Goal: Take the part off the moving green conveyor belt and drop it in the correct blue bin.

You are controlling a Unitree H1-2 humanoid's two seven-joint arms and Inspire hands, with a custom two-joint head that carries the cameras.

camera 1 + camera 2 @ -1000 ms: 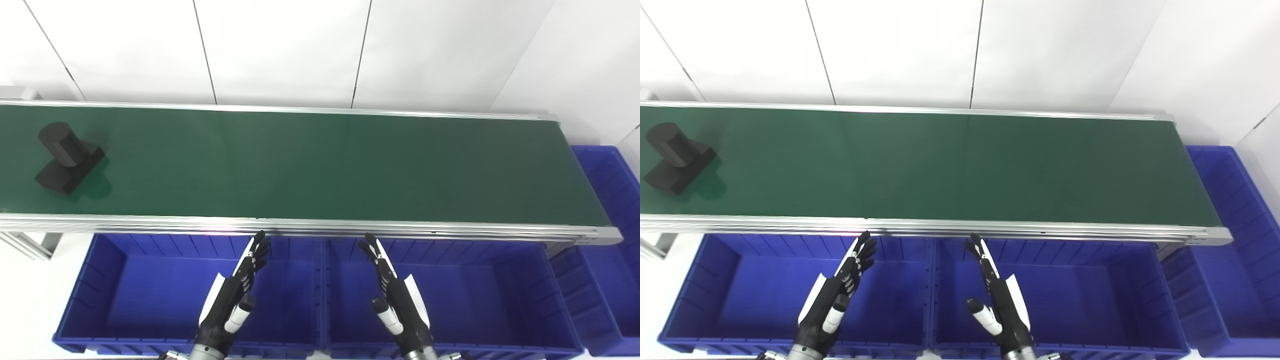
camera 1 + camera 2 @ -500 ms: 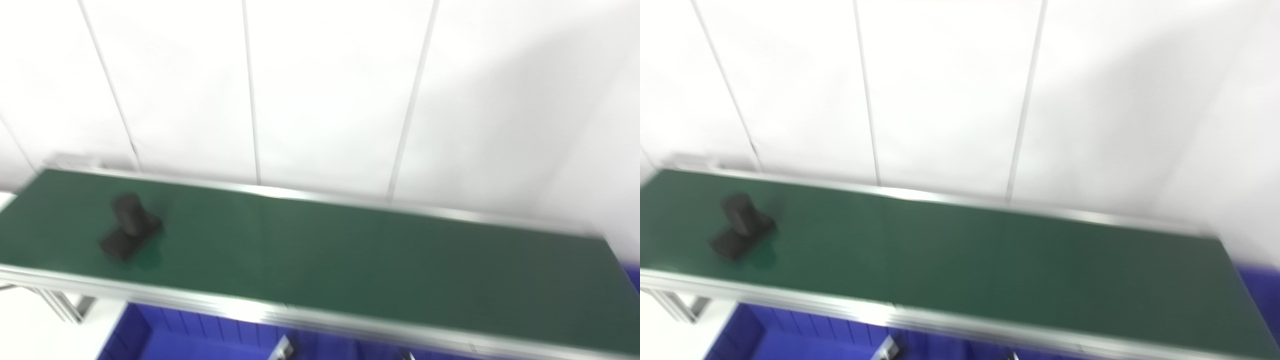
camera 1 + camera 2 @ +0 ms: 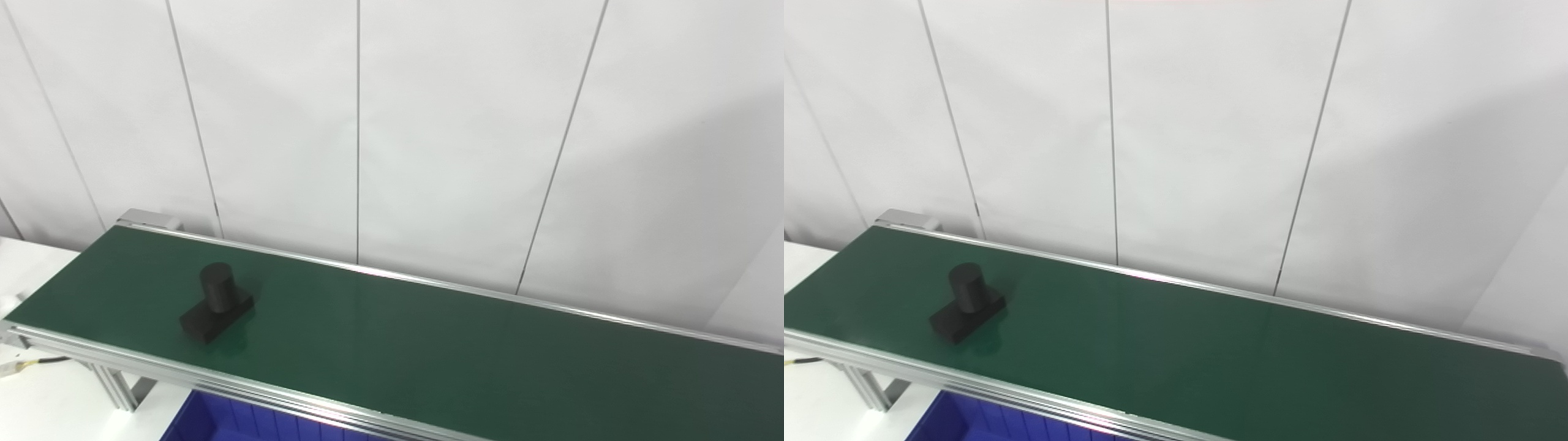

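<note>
Item: one matte black part [image 3: 215, 302], a short upright cylinder standing on a flat rectangular base block, the block set at an angle to the belt's run. Location: resting base-down on the dark green conveyor belt [image 3: 429, 349], toward the belt's left end, roughly midway between the near and far edges and touching nothing else; a faint dark reflection lies on the belt just beside it on the near-right. Carrier: the belt runs from far left to near right across both head views, bounded by silver aluminium side rails [image 3: 202, 383], with a grey leg frame [image 3: 116, 389] visible under the near left corner. Receptacle: only a corner of one blue plastic bin [image 3: 245, 419] shows below the near rail at the bottom edge; its interior and any other bins are out of frame, so which bin is the correct one cannot be judged from here. Surroundings: white panelled wall [image 3: 429, 153] behind the belt; a white tabletop [image 3: 37, 401] to the near left with a thin cable [image 3: 27, 365] lying on it. Hands: neither the left nor the right hand appears in either view, so whether their fingers are apart, together or closed on anything cannot be told. Status of task, by judgement: nothing completed; the part is ungrasped on the belt. Outstanding: reach, grasp, lift, carry to the bin, release.
</note>
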